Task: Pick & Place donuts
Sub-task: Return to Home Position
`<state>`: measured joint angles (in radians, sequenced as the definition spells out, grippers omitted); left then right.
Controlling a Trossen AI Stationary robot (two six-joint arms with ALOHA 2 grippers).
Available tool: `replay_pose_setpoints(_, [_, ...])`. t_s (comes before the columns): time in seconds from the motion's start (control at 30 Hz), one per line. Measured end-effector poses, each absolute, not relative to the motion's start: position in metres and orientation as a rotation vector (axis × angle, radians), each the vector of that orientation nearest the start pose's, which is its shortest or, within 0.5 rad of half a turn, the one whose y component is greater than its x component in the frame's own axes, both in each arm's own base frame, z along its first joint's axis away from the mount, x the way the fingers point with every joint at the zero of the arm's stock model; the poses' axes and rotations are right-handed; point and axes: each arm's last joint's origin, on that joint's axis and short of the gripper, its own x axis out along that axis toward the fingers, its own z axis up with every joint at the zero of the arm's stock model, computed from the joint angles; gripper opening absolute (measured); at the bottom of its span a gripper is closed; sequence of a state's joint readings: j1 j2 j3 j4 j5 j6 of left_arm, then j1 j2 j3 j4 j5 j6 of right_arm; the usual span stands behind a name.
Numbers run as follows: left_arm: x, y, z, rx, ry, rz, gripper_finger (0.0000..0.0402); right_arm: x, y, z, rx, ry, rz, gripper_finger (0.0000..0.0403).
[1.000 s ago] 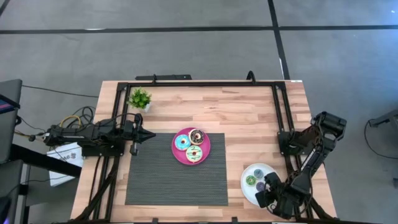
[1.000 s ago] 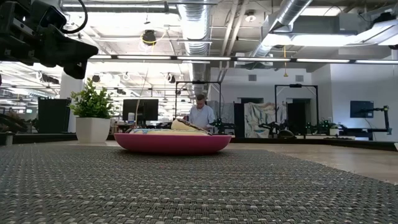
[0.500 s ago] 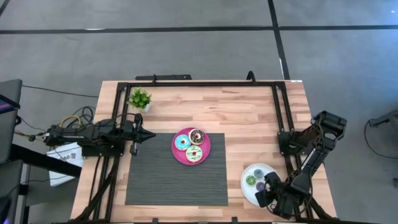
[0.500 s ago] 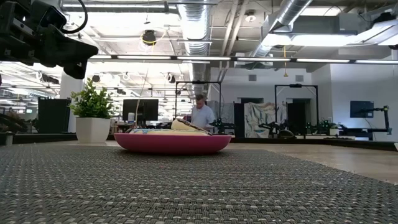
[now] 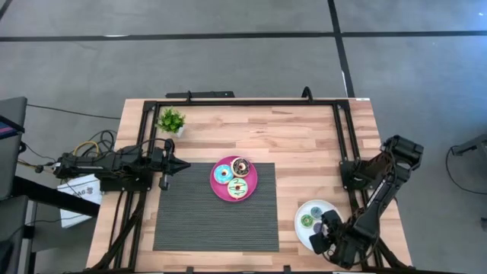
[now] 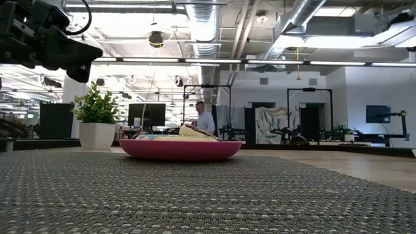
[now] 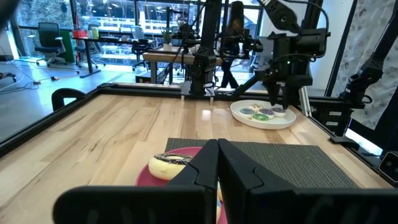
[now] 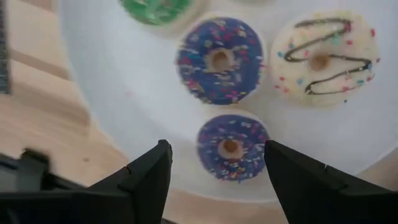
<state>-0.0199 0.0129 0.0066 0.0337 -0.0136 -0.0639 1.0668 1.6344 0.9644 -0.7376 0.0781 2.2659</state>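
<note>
A white plate (image 8: 124,93) near the table's right near corner carries several donuts: a small purple one (image 8: 231,146), a larger purple-blue one (image 8: 219,59), a cream one with chocolate drizzle (image 8: 323,56) and a green one (image 8: 155,7). My right gripper (image 8: 217,165) hangs open over that plate (image 5: 304,213), a finger on either side of the small purple donut, touching nothing. A pink plate (image 5: 251,190) at mid-table holds a blue donut (image 5: 222,174), a chocolate one (image 5: 240,165) and a green-and-cream one (image 5: 237,187). My left gripper (image 5: 179,164) waits shut, left of the pink plate.
A dark ribbed mat (image 5: 213,221) lies under nearly all of the pink plate. A small potted plant (image 5: 170,120) stands at the far left corner. A black frame rail (image 5: 228,102) runs round the table. A person moves in the room beyond.
My right gripper has crept slightly toward the table's left over the white plate. In the room behind, the person has walked a short way to the left. The donuts and my left arm have stayed put.
</note>
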Motion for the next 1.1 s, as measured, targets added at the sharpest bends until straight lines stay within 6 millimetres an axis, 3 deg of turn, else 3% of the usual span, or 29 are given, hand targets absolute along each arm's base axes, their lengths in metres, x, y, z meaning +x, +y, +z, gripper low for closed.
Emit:
replay_pose_setpoints(0.47, [0.098,-0.002,0.168,-0.064,-0.027,-0.007,0.0000,0.168,0.223,0.234,0.819,1.305,-0.945,0.0244])
replay_pose_setpoints(0.6, [0.098,-0.002,0.168,-0.064,-0.027,-0.007,0.0000,0.185,0.210,0.236,0.728,1.355,-0.865,0.0244])
replay_pose_setpoints(0.77, [0.098,-0.002,0.168,-0.064,-0.027,-0.007,0.0000,0.212,0.190,0.236,0.733,1.344,-0.802,0.0240])
replay_pose_setpoints(0.9, [0.098,-0.002,0.168,-0.064,-0.027,-0.007,0.0000,0.239,0.176,0.236,0.669,1.313,-0.615,0.0206])
replay_pose_setpoints(1.1, [0.098,-0.002,0.168,-0.064,-0.027,-0.007,0.0000,0.273,0.147,0.239,0.504,1.229,-0.412,0.0093])
